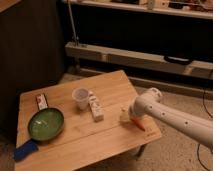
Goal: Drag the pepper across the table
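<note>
Your pepper (pixel 138 123) lies near the front right edge of the surface (pixel 90 139), partly under the arm. The hand (pixel 124 116) sits just left of it, and whether it grips cannot be told. Dragged outward, the pepper drops off. Dragged inward, it may strike the carton (pixel 96 107).

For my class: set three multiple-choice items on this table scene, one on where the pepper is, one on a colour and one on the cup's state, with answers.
1. Where is the pepper? A on the floor; B near the right edge of the table, beside the gripper; C on the shelf.
2. What colour is the pan? A red; B white; C green.
3. How does the cup stand? A upright; B on its side; C upside down.
Answers: 1 B, it lies on the wood by the gripper. 2 C, its inside is green. 3 A, its mouth faces up.
</note>
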Robot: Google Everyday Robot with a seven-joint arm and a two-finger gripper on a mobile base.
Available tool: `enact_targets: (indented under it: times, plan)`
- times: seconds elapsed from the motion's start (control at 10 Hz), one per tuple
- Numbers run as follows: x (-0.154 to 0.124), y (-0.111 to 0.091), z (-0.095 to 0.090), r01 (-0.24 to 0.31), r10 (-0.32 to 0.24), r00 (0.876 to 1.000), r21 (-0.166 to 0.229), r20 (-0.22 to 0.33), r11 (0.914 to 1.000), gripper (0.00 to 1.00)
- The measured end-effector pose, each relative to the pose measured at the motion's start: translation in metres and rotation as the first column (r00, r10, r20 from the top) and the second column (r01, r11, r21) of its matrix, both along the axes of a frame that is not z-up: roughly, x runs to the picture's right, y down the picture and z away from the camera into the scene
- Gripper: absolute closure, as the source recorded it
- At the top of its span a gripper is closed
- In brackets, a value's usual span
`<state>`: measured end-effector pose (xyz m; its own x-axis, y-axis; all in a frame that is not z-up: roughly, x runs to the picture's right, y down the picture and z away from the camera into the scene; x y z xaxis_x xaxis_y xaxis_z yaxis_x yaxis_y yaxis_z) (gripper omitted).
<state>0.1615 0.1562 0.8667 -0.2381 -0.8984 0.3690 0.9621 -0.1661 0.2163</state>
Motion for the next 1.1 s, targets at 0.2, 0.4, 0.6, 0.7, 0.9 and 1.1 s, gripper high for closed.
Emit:
enact_targets:
  times: [0.2,0.4,0.6,0.7,0.9,1.1]
  plan:
    - [-0.004,0.001,0.003,0.01,-0.01,1.0,-0.009,0.001,0.9999,0.68]
    - [-0.005,0.002,0.004,0.014,-0.014,1.0,-0.016,-0.001,0.9998,0.85]
    - [-0.006,0.003,0.005,0.009,-0.009,1.0,-0.024,-0.008,0.9997,0.96]
    - [-0.006,0.002,0.005,0.003,-0.004,1.0,-0.025,-0.009,0.9997,0.96]
    - [-0.01,-0.006,0.005,-0.025,0.025,1.0,-0.015,-0.003,0.9996,0.96]
    - [-0.01,-0.017,0.005,-0.061,0.061,0.998,0.004,0.002,0.9982,0.96]
